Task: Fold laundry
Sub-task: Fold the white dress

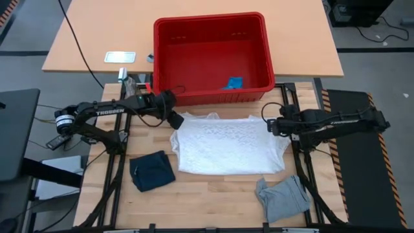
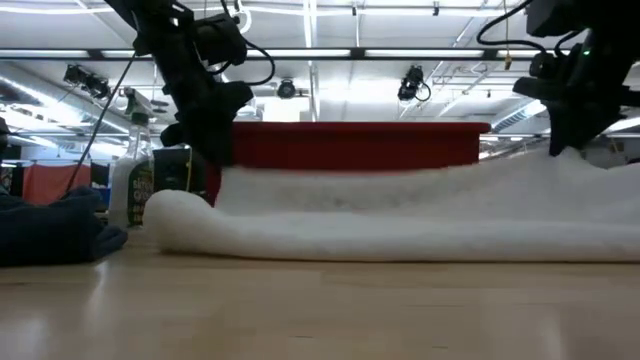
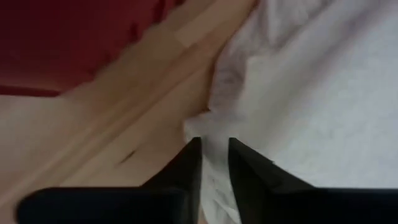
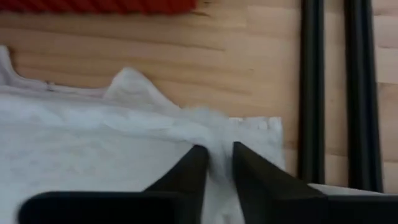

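White crinkly cloth (image 1: 226, 145) lies at mid-bench with its far edge raised, just in front of the red basket (image 1: 212, 57). Long axis runs left to right, one far corner under each arm. Left gripper (image 3: 214, 152): jaws narrowly parted, far-left corner of the cloth between them. Right gripper (image 4: 220, 158): same at the far-right corner. Both pinches hold the cloth. Cloth body stretches toward the near edge, so any fold likely draws that way. Navy piece (image 1: 152, 171) and grey piece (image 1: 283, 197) sit nearer, apart.
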Available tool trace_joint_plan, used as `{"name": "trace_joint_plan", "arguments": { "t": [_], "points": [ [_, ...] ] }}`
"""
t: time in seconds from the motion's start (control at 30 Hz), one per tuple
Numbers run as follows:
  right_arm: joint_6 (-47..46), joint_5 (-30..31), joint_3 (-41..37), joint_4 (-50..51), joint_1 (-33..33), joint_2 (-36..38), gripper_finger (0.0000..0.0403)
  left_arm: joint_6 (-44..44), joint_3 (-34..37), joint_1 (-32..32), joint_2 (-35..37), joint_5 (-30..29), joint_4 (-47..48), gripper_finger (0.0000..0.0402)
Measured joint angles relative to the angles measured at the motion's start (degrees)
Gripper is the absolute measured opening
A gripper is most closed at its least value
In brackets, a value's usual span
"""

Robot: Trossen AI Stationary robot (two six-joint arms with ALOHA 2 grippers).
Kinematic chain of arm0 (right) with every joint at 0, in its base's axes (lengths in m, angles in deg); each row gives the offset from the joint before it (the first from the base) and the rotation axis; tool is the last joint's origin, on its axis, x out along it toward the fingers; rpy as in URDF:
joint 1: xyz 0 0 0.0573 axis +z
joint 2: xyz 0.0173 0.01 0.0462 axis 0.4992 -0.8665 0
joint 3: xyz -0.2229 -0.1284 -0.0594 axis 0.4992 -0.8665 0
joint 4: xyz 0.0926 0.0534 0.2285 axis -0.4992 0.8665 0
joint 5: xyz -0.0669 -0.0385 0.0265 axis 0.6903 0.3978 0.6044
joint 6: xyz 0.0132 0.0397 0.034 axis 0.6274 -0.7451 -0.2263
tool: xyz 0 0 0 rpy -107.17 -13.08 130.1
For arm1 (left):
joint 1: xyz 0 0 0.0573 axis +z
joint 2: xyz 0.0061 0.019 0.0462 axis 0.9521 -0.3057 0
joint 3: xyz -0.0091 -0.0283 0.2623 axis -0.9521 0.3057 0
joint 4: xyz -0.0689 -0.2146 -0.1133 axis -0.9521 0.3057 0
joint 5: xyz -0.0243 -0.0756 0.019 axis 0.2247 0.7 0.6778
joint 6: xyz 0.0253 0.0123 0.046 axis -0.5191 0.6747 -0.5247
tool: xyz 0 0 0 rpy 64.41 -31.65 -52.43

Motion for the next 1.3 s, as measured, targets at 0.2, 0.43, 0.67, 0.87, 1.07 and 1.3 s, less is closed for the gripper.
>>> {"name": "trace_joint_plan", "arguments": {
  "t": [0.2, 0.43, 0.67, 0.87, 1.07, 1.3],
  "points": [
    [3.09, 0.09, 0.0, -5.17, -1.62, -0.4, 0.019, 5.08, 0.0, -0.25, 0.97, 4.66, 0.26, 0.0157],
    [13.92, -10.49, 0.0, -12.65, -1.48, -2.07, 0.0239, 9.81, -0.1, -10.08, 2.48, 9.78, -12.93, 0.0184],
    [28.2, -20.1, -0.02, -21.61, 2.85, -9.38, 0.0239, 15.1, 0.0, -24.45, -8.67, 7.61, -26.33, 0.0181],
    [31.47, -25.33, -0.02, -24.45, 8.61, -17.71, 0.023, 26.1, -0.04, -33.38, -19.54, 2.2, -31.98, 0.018],
    [34.38, -28.82, -0.02, -26.57, 11.97, -30.54, 0.0228, 40.92, -0.43, -37.55, -27.79, -0.18, -31.98, 0.018],
    [26.81, -34.64, 1.18, -31.99, 15.51, -42.14, 0.0214, 41.65, -0.33, -38.53, -27.3, -0.82, -29.9, 0.018]
  ]
}}
